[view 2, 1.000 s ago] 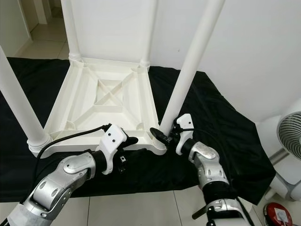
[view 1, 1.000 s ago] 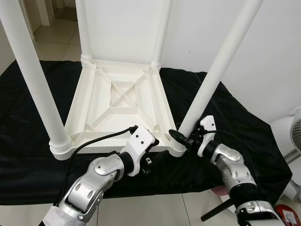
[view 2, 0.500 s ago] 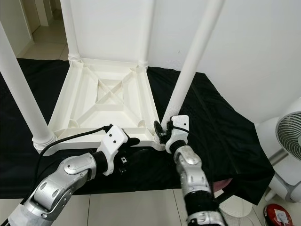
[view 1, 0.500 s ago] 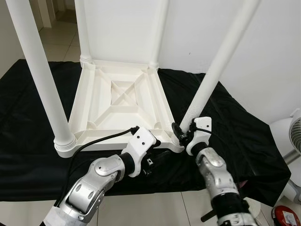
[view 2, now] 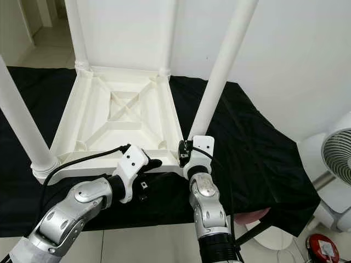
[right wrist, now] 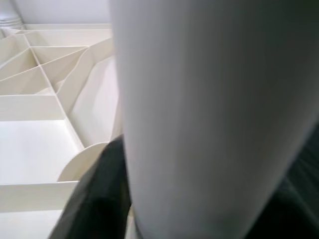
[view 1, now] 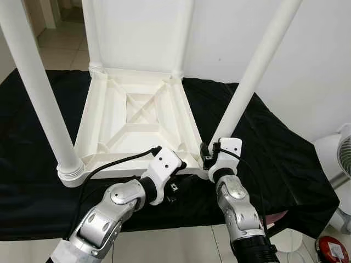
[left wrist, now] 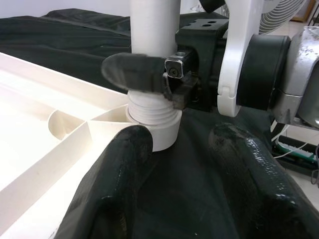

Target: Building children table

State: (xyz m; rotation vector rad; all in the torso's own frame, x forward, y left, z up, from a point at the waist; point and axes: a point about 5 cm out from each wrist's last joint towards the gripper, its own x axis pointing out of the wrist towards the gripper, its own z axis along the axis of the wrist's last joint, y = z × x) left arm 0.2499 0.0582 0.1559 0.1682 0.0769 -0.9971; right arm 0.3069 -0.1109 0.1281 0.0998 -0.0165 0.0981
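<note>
Biggest thing in view: the black cloth (view 1: pixel 285 159) spread wide over a raised surface, and on it lies the white children's table (view 1: pixel 137 120), flipped upside down with its ribbed underside facing up. That table is the landmark here. Four white legs rise from its corners: two far legs (view 1: pixel 93 33) at the back corners by the wall, a near-left leg (view 1: pixel 38 93) standing in its collar, and the near-right leg (view 1: pixel 249 82), leaning a little as it rises from the near-right corner socket (left wrist: pixel 154 122).

Now the arms. The left arm (view 1: pixel 109 213) comes in low against the near edge of the table, and the left hand (left wrist: pixel 194 164) sits just short of that near-right corner, its two black fingers (left wrist: pixel 119 174) spread apart with only the cloth between them, gripping nothing.

The right hand (view 1: pixel 211 159) is right at the base of the near-right leg, at the corner. From the left wrist camera, one black finger (left wrist: pixel 132 72) of it wraps across the front of the leg just above the threaded collar, so the right hand is clamped on that leg.

Off past the cloth's right edge, a white fan (view 2: pixel 337 164) stands on the floor tiles.
</note>
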